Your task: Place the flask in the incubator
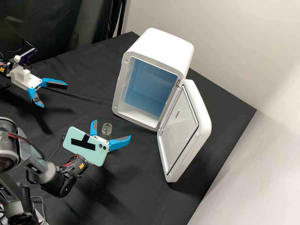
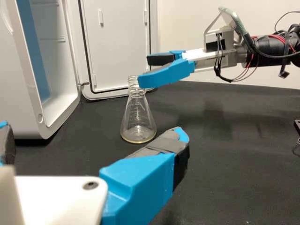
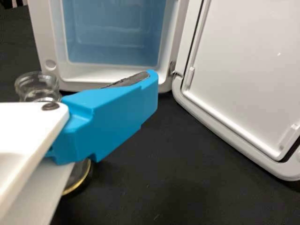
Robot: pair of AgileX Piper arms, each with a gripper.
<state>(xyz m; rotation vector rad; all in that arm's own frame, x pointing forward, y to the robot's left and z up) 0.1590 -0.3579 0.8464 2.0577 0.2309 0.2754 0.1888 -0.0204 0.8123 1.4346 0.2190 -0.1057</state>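
A clear glass conical flask [image 1: 107, 128] stands upright on the black bench just in front of the white incubator [image 1: 162, 50]. The incubator's door [image 1: 184, 131] is swung wide open, showing a pale blue inside. My right gripper [image 1: 107, 135] is open, with one blue finger on each side of the flask's neck and a gap on both sides. The left wrist view shows the flask [image 2: 138, 117] with the right gripper [image 2: 145, 70] level with its neck. In the right wrist view, the flask [image 3: 37, 86] sits beside one finger [image 3: 112, 112]. My left gripper [image 1: 52, 94] hangs open over the bench at the far left, holding nothing.
A mint-green phone [image 1: 86, 145] is strapped on the right wrist. The bench's right edge [image 1: 218, 184] runs close past the open door. Open black cloth lies between the two arms and in front of the incubator.
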